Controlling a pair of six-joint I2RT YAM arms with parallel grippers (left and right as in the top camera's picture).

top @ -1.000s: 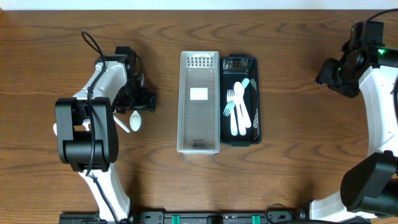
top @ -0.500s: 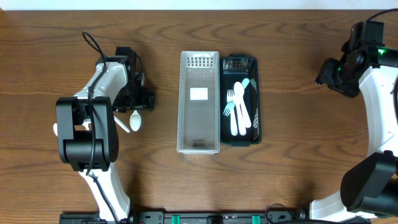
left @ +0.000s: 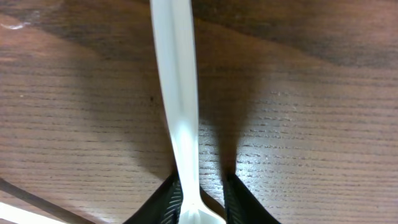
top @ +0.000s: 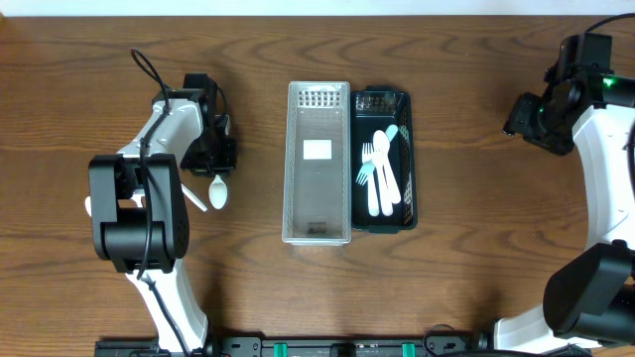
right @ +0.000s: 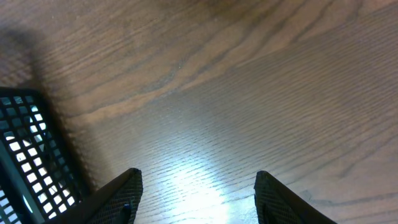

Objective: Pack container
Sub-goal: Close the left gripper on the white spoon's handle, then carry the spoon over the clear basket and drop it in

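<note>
A white spoon [top: 217, 191] lies on the wooden table left of the containers, bowl toward the front. My left gripper [top: 216, 161] sits over its handle. In the left wrist view the spoon [left: 177, 93] runs straight up between the fingertips [left: 176, 186], which are still closing in around its neck; the left gripper [left: 203, 180] is not yet shut on it. The clear plastic container [top: 291, 159] stands in the middle with only a white label inside. The black basket [top: 411, 159] beside it holds white forks [top: 382, 178] and a teal utensil. My right gripper [right: 196, 177] hangs open over bare wood.
The right arm [top: 544, 109] stays at the far right, away from the containers. A corner of the black basket [right: 25, 155] shows at the left of the right wrist view. Another white utensil piece [top: 195, 201] pokes out beside the left arm's base.
The left gripper's jaws have gone from wide open to nearly closed around the spoon's handle. The spoon, containers and right arm have not moved.
</note>
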